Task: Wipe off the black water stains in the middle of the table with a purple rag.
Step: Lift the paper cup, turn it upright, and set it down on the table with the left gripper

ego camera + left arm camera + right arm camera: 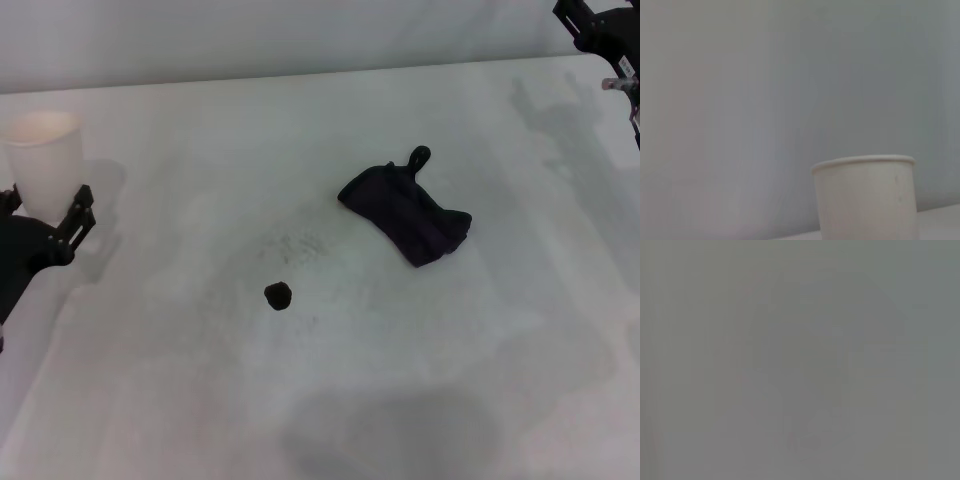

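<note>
The black water stain (pixel 278 295) is a small glossy blob near the middle of the white table (pixel 200 400). The purple rag (pixel 405 212) lies crumpled to its right and farther back, with its loop pointing away from me. Faint grey speckles lie between the two. My left gripper (pixel 72 222) sits at the table's left edge, far from both. My right gripper (pixel 598 25) is at the far right corner, partly out of view. My right gripper holds nothing that I can see. The right wrist view shows only plain grey.
A white paper cup (pixel 45 150) is at the far left, held in my left gripper. It also shows in the left wrist view (pixel 865 197) in front of a grey wall. A grey wall runs along the table's far edge.
</note>
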